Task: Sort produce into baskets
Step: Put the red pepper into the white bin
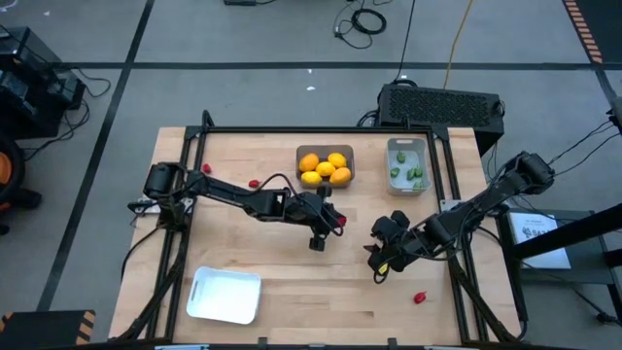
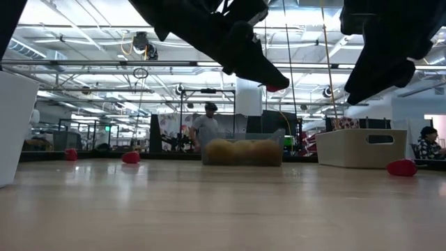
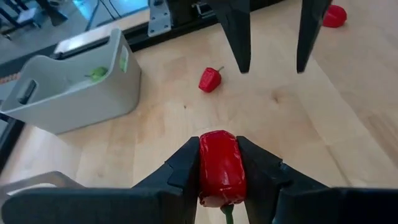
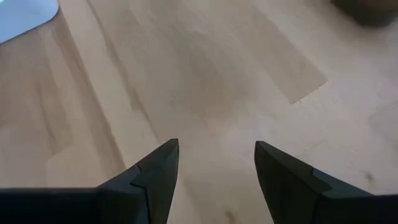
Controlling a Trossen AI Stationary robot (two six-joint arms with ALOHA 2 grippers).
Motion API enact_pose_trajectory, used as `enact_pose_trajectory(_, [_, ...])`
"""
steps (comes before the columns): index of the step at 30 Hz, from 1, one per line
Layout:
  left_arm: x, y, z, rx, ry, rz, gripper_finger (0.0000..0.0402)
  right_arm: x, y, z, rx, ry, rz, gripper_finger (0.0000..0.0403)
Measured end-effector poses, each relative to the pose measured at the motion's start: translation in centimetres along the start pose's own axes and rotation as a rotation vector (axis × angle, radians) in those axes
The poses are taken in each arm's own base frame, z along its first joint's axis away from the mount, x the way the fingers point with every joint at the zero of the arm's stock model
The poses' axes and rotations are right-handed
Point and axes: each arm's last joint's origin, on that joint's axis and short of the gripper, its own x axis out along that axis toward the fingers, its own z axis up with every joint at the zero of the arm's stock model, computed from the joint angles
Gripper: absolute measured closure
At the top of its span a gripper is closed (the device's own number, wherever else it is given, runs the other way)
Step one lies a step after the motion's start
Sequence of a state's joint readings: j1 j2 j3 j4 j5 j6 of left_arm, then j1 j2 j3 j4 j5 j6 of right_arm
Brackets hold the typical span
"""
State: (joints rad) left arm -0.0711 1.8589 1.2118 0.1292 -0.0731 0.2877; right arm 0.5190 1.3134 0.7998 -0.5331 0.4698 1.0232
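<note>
A small red toy piece point(image 3: 219, 171) sits between the fingers of my left gripper point(image 3: 219, 144), which hangs over the table's middle point(image 1: 335, 222), shut on it. My right gripper point(image 4: 216, 149) hovers open to its right point(image 1: 381, 261), with bare wood under its fingers. The dark grey bin point(image 1: 326, 165) holds yellow and orange fruits. The pale grey bin point(image 1: 408, 163) holds green pieces. The white tray point(image 1: 224, 295) lies at the near left. Loose red pieces lie on the wood point(image 1: 206, 168), point(image 1: 255, 183), point(image 1: 420, 297). My left gripper pinches the red piece by its two opposite sides point(image 3: 202, 168) between its two fingers. The fingers slant down toward the table's right. The piece hangs clear of the table point(image 2: 277, 87), and a thin green stem point(image 3: 227, 214) points back toward the wrist.
Another red piece point(image 3: 210, 79) lies on the wood beside my left arm, and one more point(image 3: 336, 15) lies beyond the right gripper's fingers point(image 3: 239, 37). A black frame point(image 1: 321, 129) runs along the far edge. Bare wood lies between the tray and the near right.
</note>
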Motion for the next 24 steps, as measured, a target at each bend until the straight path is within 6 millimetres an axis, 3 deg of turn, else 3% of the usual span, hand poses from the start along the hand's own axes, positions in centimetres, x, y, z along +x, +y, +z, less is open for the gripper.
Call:
enact_pose_trajectory(13, [0.1,2.0,-0.1,-0.019,-0.036,0.06,0.0305,0.1,-0.4,0.6,-0.176,-0.181,-0.146,0.0202])
enact_pose_trajectory(24, [0.0,2.7,0.7,-0.028,-0.131,0.096,0.0305,0.4,-0.7,1.0,-0.185,-0.192,-0.172,0.0202])
